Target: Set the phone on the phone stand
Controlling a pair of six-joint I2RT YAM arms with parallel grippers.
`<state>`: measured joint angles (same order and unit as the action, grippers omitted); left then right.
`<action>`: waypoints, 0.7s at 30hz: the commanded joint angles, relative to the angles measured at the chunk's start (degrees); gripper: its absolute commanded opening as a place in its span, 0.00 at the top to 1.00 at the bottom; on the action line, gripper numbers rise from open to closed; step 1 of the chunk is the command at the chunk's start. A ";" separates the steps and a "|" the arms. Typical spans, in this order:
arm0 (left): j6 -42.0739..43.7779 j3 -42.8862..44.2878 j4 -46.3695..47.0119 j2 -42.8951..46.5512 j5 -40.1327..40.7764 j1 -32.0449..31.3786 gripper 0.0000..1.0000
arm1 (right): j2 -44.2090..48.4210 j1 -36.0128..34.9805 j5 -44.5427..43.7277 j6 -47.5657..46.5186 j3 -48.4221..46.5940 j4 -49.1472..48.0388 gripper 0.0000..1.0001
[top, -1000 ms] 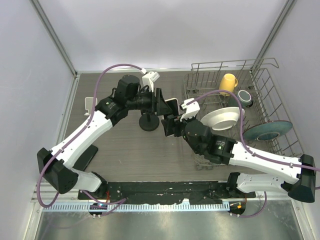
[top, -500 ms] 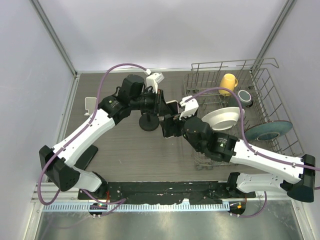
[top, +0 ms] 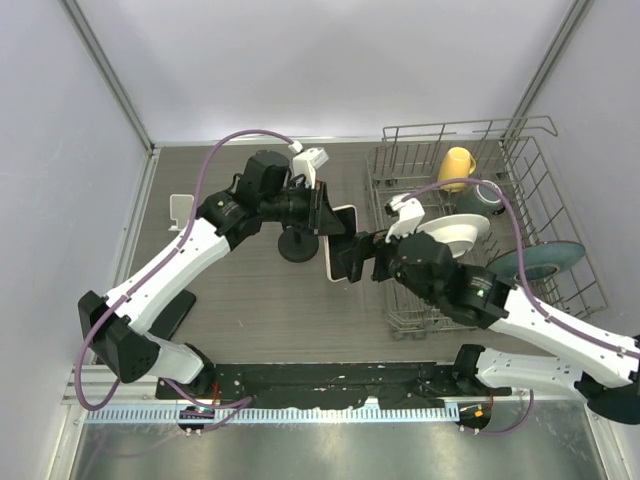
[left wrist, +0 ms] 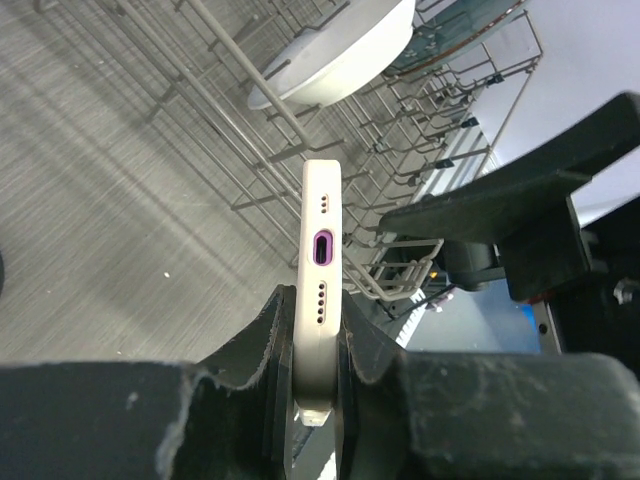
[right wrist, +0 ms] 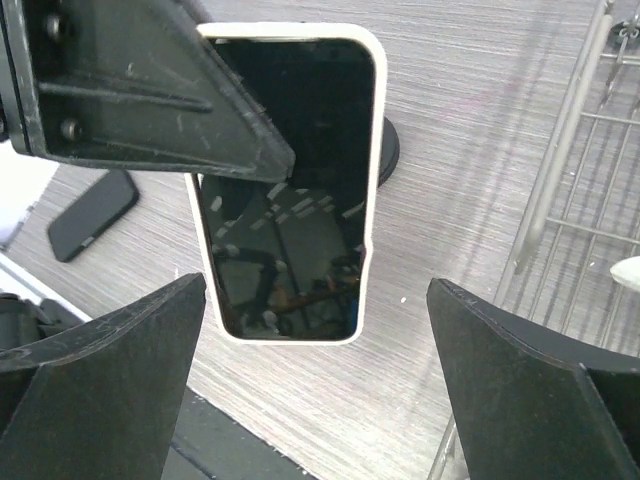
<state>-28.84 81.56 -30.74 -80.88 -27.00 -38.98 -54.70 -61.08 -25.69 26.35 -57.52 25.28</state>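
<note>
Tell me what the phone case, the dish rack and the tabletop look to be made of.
The phone case looks like matte off-white plastic or silicone: smooth, rounded edge, no glare. The dish rack is thin wire, probably plated steel, going by its grey sheen. The tabletop looks like grey wood-grain laminate, with fine streaks; real wood can't be ruled out.
</note>
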 commanded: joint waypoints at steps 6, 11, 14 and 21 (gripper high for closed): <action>-3.41 -2.63 10.87 6.61 -6.22 -0.13 1.00 | 7.50 7.37 16.54 12.14 8.72 -9.17 0.02; -5.52 -7.46 19.04 11.27 -6.66 -0.04 1.00 | 11.01 9.14 23.92 20.57 21.18 -33.01 0.03; -7.45 -10.45 23.96 14.16 -6.40 -0.04 1.00 | 11.11 9.22 28.32 21.64 26.21 -45.53 0.08; -11.41 -16.34 34.60 19.62 -5.69 0.13 1.00 | 8.73 9.14 33.60 21.11 31.32 -63.22 0.27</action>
<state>-35.94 66.04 -10.94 -65.32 -31.03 -38.76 -44.99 -51.99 2.70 46.61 -28.18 -18.94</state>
